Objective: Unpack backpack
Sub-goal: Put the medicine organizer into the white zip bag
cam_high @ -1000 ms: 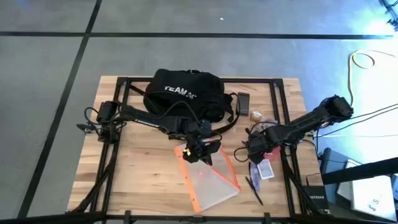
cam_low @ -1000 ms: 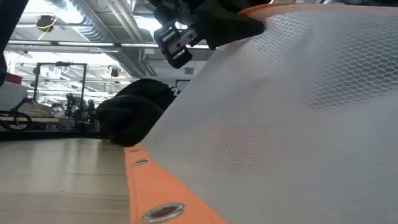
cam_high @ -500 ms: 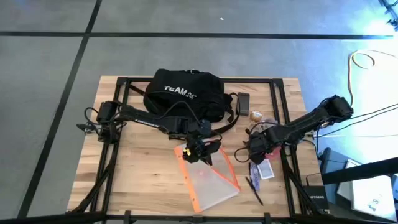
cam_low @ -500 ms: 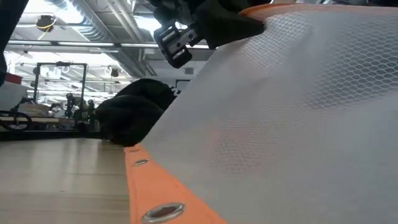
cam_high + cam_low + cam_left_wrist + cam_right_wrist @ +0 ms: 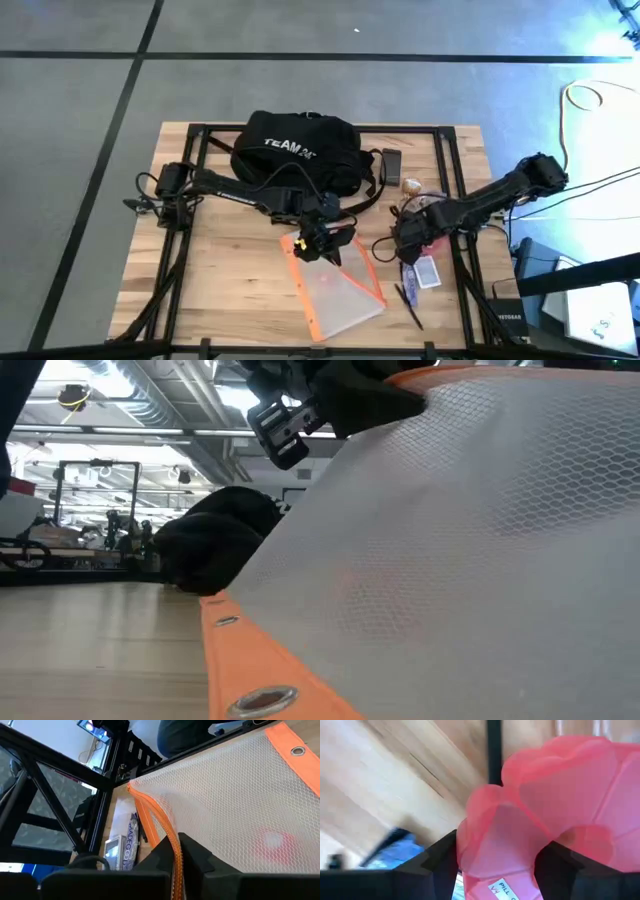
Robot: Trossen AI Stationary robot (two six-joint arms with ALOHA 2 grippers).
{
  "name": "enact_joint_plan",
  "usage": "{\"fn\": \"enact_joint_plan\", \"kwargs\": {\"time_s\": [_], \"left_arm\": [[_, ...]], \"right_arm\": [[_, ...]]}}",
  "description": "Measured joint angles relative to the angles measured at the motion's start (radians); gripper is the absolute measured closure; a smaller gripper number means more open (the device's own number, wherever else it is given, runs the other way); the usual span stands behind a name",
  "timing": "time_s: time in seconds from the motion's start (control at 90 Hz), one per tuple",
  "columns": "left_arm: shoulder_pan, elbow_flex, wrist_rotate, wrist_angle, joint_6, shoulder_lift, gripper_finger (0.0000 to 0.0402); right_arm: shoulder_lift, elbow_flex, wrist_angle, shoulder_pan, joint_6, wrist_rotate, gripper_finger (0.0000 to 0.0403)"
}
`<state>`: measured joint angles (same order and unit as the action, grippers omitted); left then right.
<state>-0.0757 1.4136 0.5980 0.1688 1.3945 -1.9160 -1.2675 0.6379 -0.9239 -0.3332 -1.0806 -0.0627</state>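
The black backpack with white lettering lies at the table's far middle; it also shows in the low view. In front of it my left gripper is shut on a translucent mesh pouch with orange trim, which fills the low view. To the right, my right gripper is shut on a pink translucent pill box. My left gripper pinches the pouch's orange zipper edge between its two fingers, near the pouch's far corner. That edge is raised. The pouch slopes down from it, and its near end lies on the table. My right gripper holds the pink pill box between its two fingers, which stand on opposite sides of it. The box's labelled end lies nearest the wrist. Whether the box is clear of the table does not show.
Beside the right gripper lie a small card pack and a dark pen. A black flat item and a small round thing lie right of the backpack. Black frame rails run along the table's sides.
My right gripper has shifted a little toward the table's left with the pink pill box. The left gripper and the pouch have kept still.
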Motion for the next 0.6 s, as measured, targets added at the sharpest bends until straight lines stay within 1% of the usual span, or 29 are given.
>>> {"fn": "enact_joint_plan", "kwargs": {"time_s": [0.233,0.333,0.411,0.489,0.556,0.6], "left_arm": [[0.000,0.000,0.000,0.000,-0.006,0.000,0.0402],[0.001,0.000,0.000,0.001,-0.007,0.000,0.0402],[0.001,0.000,0.000,0.003,-0.007,0.000,0.0402],[0.001,0.000,-0.004,0.004,-0.007,0.000,0.0402],[0.000,0.000,-0.026,0.004,-0.008,0.000,0.0402],[0.001,0.000,-0.038,0.004,-0.007,0.000,0.0402]], "right_arm": [[0.001,0.150,-0.099,0.000,0.044,0.099,0.0205],[0.019,0.243,-0.078,-0.011,0.068,0.188,0.0205],[0.056,0.311,0.017,-0.045,0.113,0.275,0.0205],[0.111,0.332,0.203,-0.101,0.194,0.358,0.0205],[0.156,0.314,0.368,-0.147,0.271,0.366,0.0205],[0.181,0.291,0.460,-0.176,0.313,0.352,0.0205]]}}
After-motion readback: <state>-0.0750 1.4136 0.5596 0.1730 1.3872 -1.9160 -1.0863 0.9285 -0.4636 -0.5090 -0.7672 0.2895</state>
